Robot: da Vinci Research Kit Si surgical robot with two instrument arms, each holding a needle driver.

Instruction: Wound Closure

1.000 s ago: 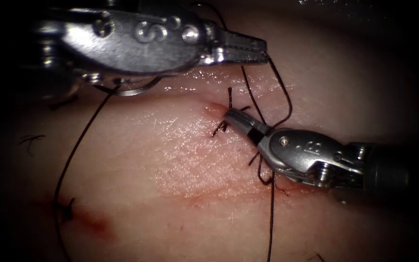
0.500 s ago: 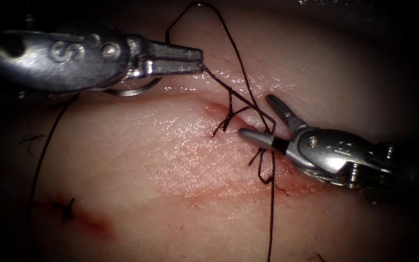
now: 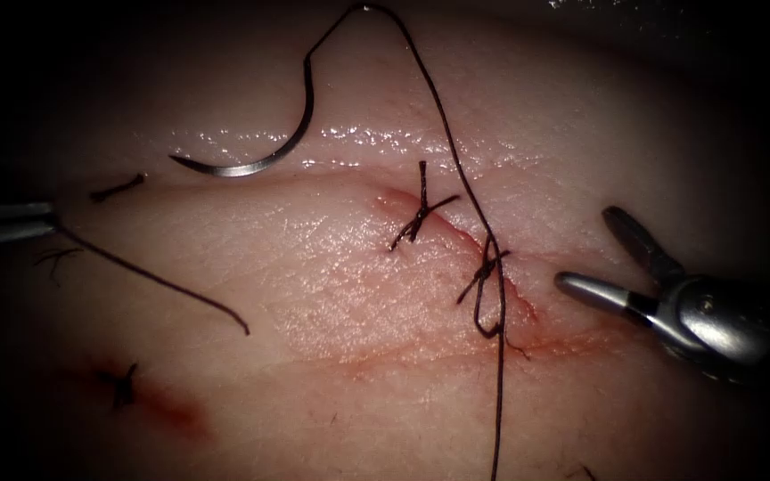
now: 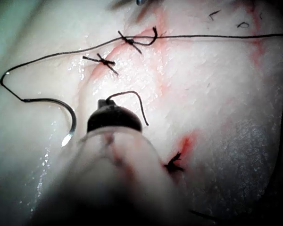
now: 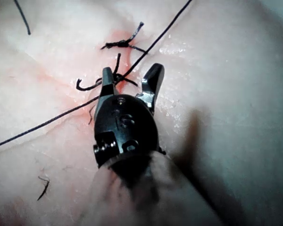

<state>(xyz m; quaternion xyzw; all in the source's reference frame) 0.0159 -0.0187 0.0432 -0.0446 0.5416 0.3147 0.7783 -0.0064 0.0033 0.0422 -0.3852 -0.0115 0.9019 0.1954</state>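
Lying free on glistening tissue [image 3: 331, 267]: needle [image 3: 260, 151]. Left tool [image 3: 11, 223] withdrawn leftward, pinching cut thread piece [image 3: 153, 276]. Right tool [image 3: 612, 258] retreated, jaws spread, empty.

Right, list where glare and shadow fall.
Endoscope view: glare streaks the wet pale tissue beside the curved steel needle, lying free on it; darkness rims the left tool, shut on a short dark thread end, and the open, empty right tool. Right wrist view: that tool's shadow crosses the tissue.
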